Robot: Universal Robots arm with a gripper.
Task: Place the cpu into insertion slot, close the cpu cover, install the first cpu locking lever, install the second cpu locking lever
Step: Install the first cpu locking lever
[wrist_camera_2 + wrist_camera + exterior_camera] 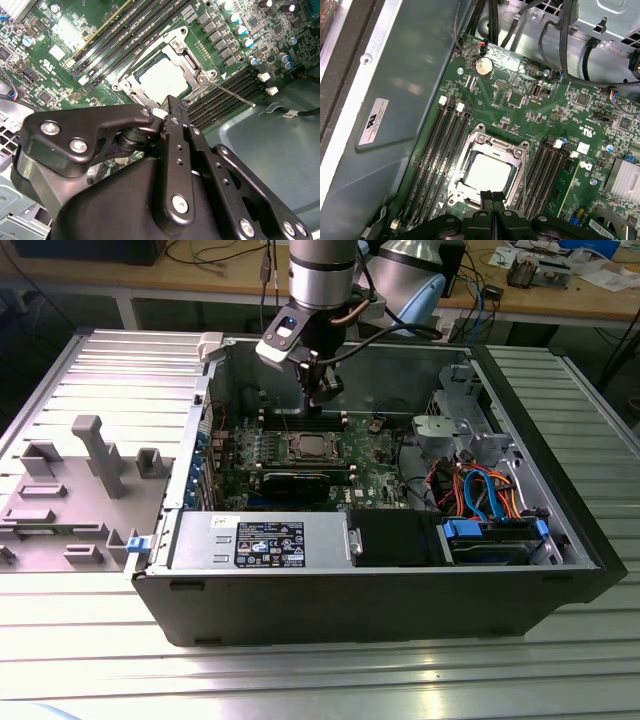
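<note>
The cpu (pixel 487 172) lies in its socket on the green motherboard (pixel 520 112), its silver-grey top facing up. The cpu cover (pixel 496 143) lies flat around it as a silvery frame, and the chip (pixel 162 80) shows through its window. One thin locking lever (pixel 232 93) sticks out sideways from a corner of the cover. A second wire lever (pixel 131 62) runs along the opposite side. My gripper (pixel 172 112) hangs just above the socket's edge, fingers shut together with nothing between them. In the exterior view the gripper (pixel 322 392) hovers over the socket (pixel 305 448) inside the open case.
Memory slots (pixel 437 150) flank the socket on both sides. The case's grey back wall (pixel 400 370) stands close behind the arm. A power supply (pixel 262 540), a drive bay with orange and blue cables (pixel 480 490) and a black card (pixel 295 480) fill the case. A grey fixture (pixel 90 455) stands outside on the exterior view's left.
</note>
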